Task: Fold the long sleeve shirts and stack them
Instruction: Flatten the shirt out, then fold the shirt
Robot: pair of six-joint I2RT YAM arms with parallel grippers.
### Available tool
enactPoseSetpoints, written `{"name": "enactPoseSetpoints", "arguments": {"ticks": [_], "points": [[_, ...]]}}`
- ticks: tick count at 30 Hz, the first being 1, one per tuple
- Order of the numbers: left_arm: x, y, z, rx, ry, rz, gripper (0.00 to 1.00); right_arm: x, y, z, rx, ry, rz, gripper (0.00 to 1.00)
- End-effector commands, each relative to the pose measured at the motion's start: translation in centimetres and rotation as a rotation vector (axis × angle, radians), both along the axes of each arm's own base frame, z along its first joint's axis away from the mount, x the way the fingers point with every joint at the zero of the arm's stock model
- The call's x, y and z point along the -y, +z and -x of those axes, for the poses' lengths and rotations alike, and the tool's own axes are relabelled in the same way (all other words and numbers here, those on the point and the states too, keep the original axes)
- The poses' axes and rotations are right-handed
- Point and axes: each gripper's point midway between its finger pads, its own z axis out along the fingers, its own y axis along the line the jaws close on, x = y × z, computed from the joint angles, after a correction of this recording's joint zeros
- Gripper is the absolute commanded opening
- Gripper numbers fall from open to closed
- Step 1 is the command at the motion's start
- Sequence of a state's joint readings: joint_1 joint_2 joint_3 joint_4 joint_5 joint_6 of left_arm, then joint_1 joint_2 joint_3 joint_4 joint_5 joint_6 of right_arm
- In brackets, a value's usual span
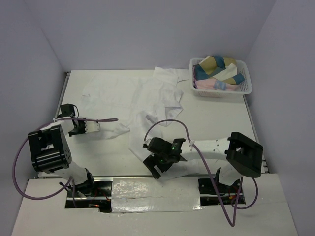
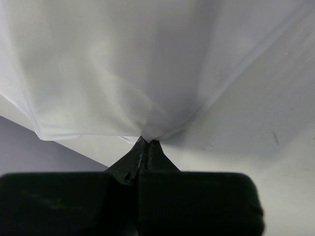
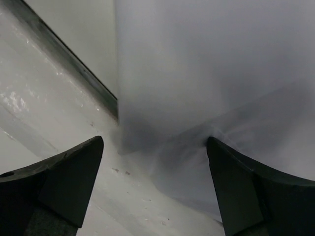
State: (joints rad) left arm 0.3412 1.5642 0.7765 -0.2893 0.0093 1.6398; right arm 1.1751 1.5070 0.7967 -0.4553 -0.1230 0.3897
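Early stage, judging by the layout: no fold made, nothing stacked. One plain white, thin soft-cloth long sleeve shirt point(image 1: 142, 101) lies spread and rumpled on the white desk point(image 1: 221, 118), beyond both end effectors. Left end effector point(image 2: 146, 146) is pinched tight on a corner of the cloth (sleeve end, probably), fabric fanning out ahead of its tips. Right end effector point(image 3: 155, 147) gapes wide, holding nothing, shirt edge just ahead of it. All folding and stacking left to do.
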Motion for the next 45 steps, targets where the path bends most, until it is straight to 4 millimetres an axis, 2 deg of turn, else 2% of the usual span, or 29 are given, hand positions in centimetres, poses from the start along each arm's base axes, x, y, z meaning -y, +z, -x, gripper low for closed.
{"name": "enactPoseSetpoints", "arguments": {"ticks": [1, 2, 3, 5, 6, 7, 8, 9, 11, 12, 13, 15, 16, 17, 19, 22, 25, 27, 28, 30, 31, 35, 36, 39, 40, 41, 43, 44, 45], "points": [[0.9, 1.0, 0.4, 0.004, 0.031, 0.069, 0.0, 0.7, -2.8, -0.7, 0.018, -0.04, 0.091, 0.91], [0.9, 1.2, 0.5, 0.005, 0.041, 0.079, 0.0, 1.0, -3.2, -0.7, 0.015, -0.042, 0.118, 0.84], [0.6, 1.5, 0.4, 0.013, 0.064, 0.086, 0.0, 1.3, -3.8, -1.0, 0.021, -0.05, 0.152, 0.6], [0.3, 2.3, 0.3, 0.029, 0.1, 0.114, 0.0, 1.4, -3.7, -1.2, 0.021, -0.067, 0.178, 0.37], [0.2, 2.6, 0.3, 0.032, 0.113, 0.128, 0.0, 1.2, -3.2, -1.4, 0.03, -0.073, 0.167, 0.14], [0.2, 3.0, 0.2, 0.037, 0.125, 0.141, 0.0, 1.0, -2.6, -1.5, 0.035, -0.077, 0.157, 0.0], [0.2, 3.4, 0.4, 0.036, 0.147, 0.166, 0.0, 0.7, -2.0, -1.6, 0.044, -0.079, 0.14, 0.0], [0.2, 3.7, 0.5, 0.037, 0.159, 0.178, 0.0, -0.3, 0.0, -1.9, 0.061, -0.075, 0.078, 0.0], [0.3, 4.7, 0.7, 0.037, 0.178, 0.199, 0.0, -0.9, 2.6, -2.1, 0.08, -0.061, 0.018, 0.0], [0.4, 5.0, 0.7, 0.037, 0.178, 0.212, 0.0, -2.1, 6.2, -2.4, 0.106, -0.052, -0.081, 0.0], [0.5, 5.4, 0.7, 0.038, 0.178, 0.218, 0.0, -2.7, 8.2, -2.6, 0.12, -0.047, -0.139, 0.0], [0.9, 6.3, 1.1, 0.028, 0.179, 0.239, 0.0, -3.5, 14.7, -3.2, 0.179, -0.042, -0.323, 0.0], [1.0, 6.7, 1.4, 0.026, 0.179, 0.24, 0.0, -3.7, 17.0, -2.8, 0.171, -0.021, -0.4, 0.0], [0.9, 7.1, 1.4, 0.024, 0.174, 0.237, 0.0, -3.2, 20.3, -2.8, 0.195, -0.026, -0.499, 0.0], [0.9, 7.7, 2.2, 0.001, 0.176, 0.232, 0.0, -2.2, 25.3, -1.6, 0.218, 0.003, -0.649, 0.0], [0.9, 8.6, 2.9, -0.019, 0.199, 0.24, 0.0, 0.4, 28.9, -0.1, 0.232, -0.014, -0.748, 0.0], [2.0, 8.9, 4.2, -0.063, 0.191, 0.276, 0.0, 1.9, 28.4, 0.9, 0.187, -0.067, -0.766, 0.0], [2.5, 9.9, 4.4, -0.071, 0.2, 0.308, 0.0, 2.8, 27.9, 1.9, 0.145, -0.08, -0.791, 0.0], [3.1, 10.1, 5.4, -0.114, 0.213, 0.332, 0.0, 3.0, 27.7, 2.6, 0.095, -0.099, -0.8, 0.0], [3.7, 11.1, 5.8, -0.127, 0.209, 0.363, 0.0, 4.1, 27.7, 3.9, 0.041, -0.11, -0.814, 0.0], [4.5, 11.4, 6.7, -0.155, 0.203, 0.389, 0.0, 5.0, 28.4, 4.4, 0.026, -0.134, -0.848, 0.0], [6.8, 11.9, 8.4, -0.227, 0.249, 0.507, 0.0, 7.1, 28.3, 3.8, 0.073, -0.227, -0.845, 0.0], [7.2, 12.0, 8.5, -0.236, 0.264, 0.53, 0.0, 7.4, 27.5, 3.1, 0.093, -0.263, -0.809, 0.0], [8.0, 11.8, 8.7, -0.249, 0.308, 0.578, 0.0, 6.3, 25.5, 1.6, 0.126, -0.271, -0.708, 0.0], [8.1, 11.2, 8.9, -0.269, 0.334, 0.58, 0.0, 5.5, 24.4, 0.8, 0.13, -0.273, -0.648, 0.0], [7.4, 10.7, 8.2, -0.24, 0.347, 0.558, 0.0, 5.4, 24.4, -0.2, 0.15, -0.293, -0.63, 0.0], [6.0, 9.4, 8.0, -0.237, 0.434, 0.506, 0.0, 5.4, 23.3, -1.9, 0.177, -0.31, -0.565, 0.0], [5.2, 9.1, 6.9, -0.194, 0.45, 0.483, 0.0, 6.6, 23.0, -4.6, 0.209, -0.405, -0.554, 0.0], [4.6, 8.4, 6.8, -0.204, 0.498, 0.466, 0.0, 6.9, 23.3, -6.4, 0.252, -0.426, -0.578, 0.0]]}}
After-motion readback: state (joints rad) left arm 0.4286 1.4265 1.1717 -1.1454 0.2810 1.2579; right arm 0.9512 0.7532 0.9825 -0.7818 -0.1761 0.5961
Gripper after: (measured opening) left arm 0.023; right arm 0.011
